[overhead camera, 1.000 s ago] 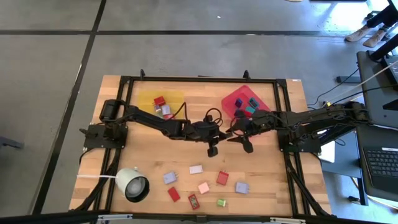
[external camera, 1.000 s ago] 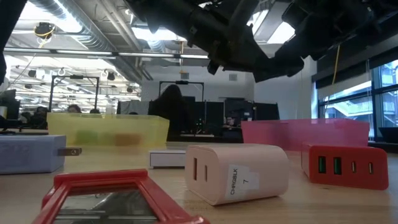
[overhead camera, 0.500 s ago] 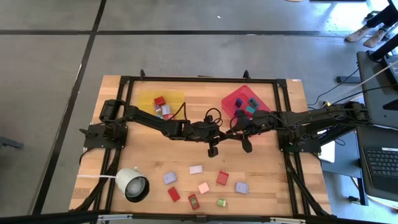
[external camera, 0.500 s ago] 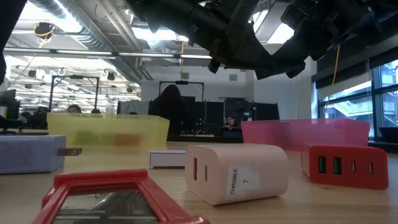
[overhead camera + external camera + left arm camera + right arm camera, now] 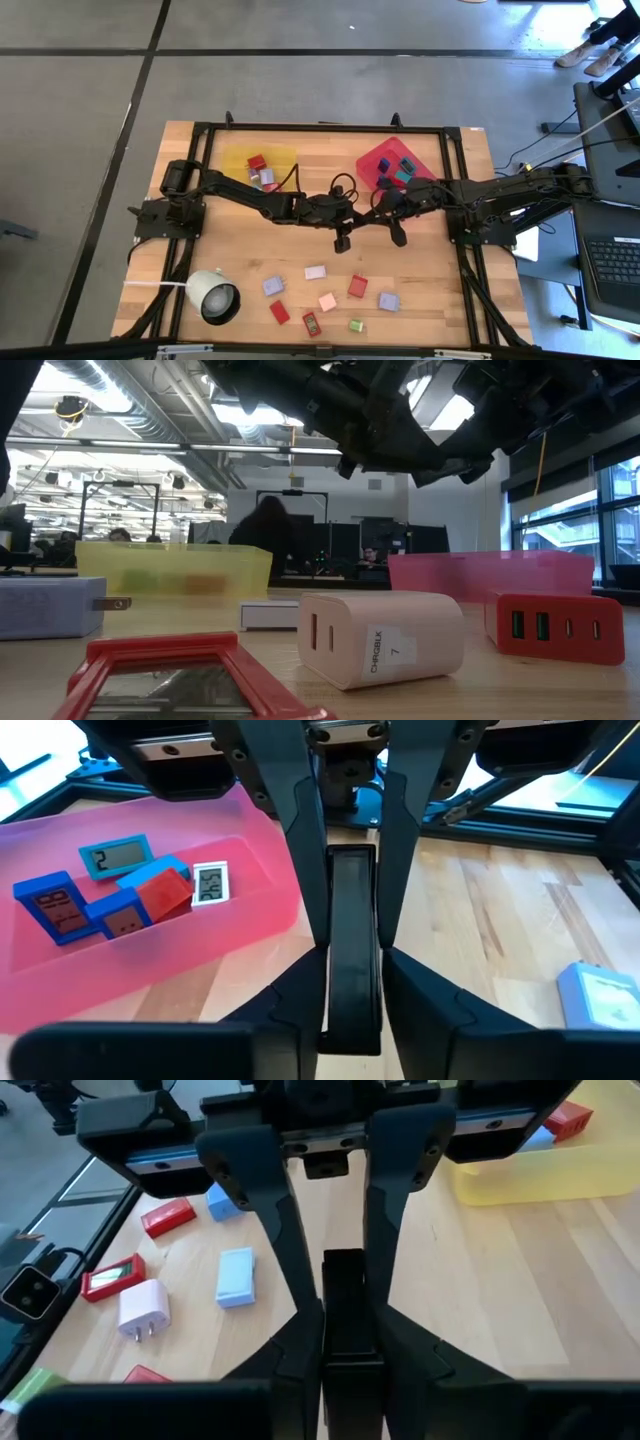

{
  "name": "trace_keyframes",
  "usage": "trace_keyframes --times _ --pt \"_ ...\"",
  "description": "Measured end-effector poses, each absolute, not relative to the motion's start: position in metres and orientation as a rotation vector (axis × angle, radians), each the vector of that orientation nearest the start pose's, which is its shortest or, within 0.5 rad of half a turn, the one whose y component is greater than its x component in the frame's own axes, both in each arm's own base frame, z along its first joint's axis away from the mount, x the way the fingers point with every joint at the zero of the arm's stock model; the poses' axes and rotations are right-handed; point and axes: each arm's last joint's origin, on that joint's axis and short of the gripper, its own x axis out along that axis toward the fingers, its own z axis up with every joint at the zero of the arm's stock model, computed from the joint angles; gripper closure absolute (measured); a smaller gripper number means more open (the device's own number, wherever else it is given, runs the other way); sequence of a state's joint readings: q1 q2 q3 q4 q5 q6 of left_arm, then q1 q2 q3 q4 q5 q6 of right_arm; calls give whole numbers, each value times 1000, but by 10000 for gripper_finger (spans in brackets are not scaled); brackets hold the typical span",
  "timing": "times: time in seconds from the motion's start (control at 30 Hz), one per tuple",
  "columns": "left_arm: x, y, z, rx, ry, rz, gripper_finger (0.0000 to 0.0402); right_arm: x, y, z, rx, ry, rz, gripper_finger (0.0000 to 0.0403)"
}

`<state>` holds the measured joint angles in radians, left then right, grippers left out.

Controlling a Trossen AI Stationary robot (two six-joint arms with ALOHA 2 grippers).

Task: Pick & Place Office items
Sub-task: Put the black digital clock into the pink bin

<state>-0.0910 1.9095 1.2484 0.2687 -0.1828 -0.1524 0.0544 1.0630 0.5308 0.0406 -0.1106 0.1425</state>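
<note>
Above the middle of the table my two grippers meet tip to tip. A black block (image 5: 352,900) is between them, lifted off the wood. My left gripper (image 5: 352,960) reaches in from the table's left and is opening to let go of it. My right gripper (image 5: 345,1315) reaches in from the table's right and is shut on the same block (image 5: 345,1275). In the high view they meet at my left gripper (image 5: 360,214) and my right gripper (image 5: 374,212). Other office items lie loose on the near part of the table (image 5: 330,300). My left gripper has the black block's two long sides (image 5: 352,1010) between its two fingers, at the end nearer its wrist. The fingers lie along the block and slant slightly down from the table's left. The block is clear of the table. My right gripper pinches the same block's two long sides (image 5: 345,1360) between its two fingers, at the opposite end. It comes from the table's right, slanting slightly down, fingers along the block. Its fingertips stand right against my left gripper's fingertips.
A yellow tray (image 5: 285,155) at the far left holds a few blocks. A red tray (image 5: 370,165) at the far right holds several. A white round lamp-like object (image 5: 213,297) stands near the front left corner. Bare wood lies under the grippers.
My right gripper has shut on the black block; a second ago its fingers stood wide apart around it. Both arms have stayed where they were, and the block has not moved.
</note>
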Motion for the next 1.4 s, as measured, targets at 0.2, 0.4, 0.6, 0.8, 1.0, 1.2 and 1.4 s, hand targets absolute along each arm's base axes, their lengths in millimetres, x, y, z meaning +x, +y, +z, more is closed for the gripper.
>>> trace_keyframes --times 0.2,0.4,0.6,0.8,1.0,1.2,1.4 --pt "424 -33 213 -86 403 131 265 218 14 215 152 512 118 335" --pt "416 -29 211 -47 498 221 223 214 5 214 134 538 56 331" --pt "412 -27 208 -15 552 280 204 202 -14 211 104 625 -109 333" --pt "409 -27 205 -34 586 301 208 190 -34 209 88 686 -331 332" --pt "409 -27 204 -43 592 305 212 184 -51 210 78 681 -525 332" --pt "409 -27 204 -57 589 309 214 184 -65 200 142 727 -668 332" --pt "407 -27 201 -92 617 319 215 185 -75 190 127 779 -760 332"
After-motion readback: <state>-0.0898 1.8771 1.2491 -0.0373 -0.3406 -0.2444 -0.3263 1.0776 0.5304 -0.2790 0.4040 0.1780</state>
